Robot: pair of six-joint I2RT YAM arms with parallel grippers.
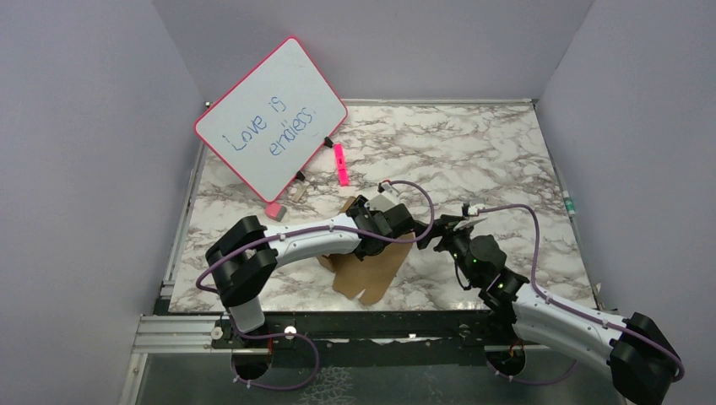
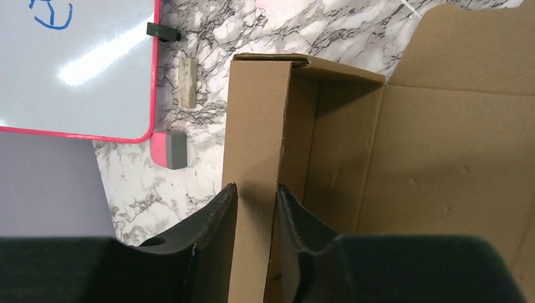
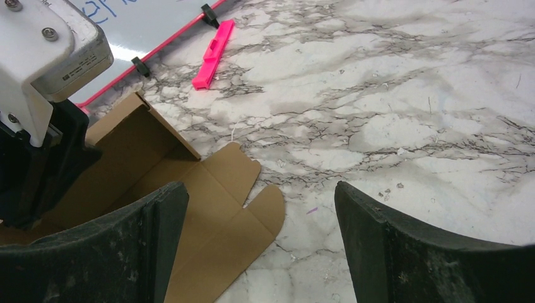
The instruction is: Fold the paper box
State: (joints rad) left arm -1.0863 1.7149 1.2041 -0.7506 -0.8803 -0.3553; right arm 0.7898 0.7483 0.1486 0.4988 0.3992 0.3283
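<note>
The paper box is a brown cardboard sheet, partly folded, lying near the front middle of the table. My left gripper is over it. In the left wrist view the left gripper is shut on an upright side wall of the box, one finger on each face; the box floor lies to its right. My right gripper is just right of the box. In the right wrist view it is open and empty above a flat flap with rounded tabs.
A whiteboard with a pink rim and blue writing leans at the back left. A pink marker, a pink and grey eraser and a small grey piece lie in front of it. Grey walls enclose the marble table.
</note>
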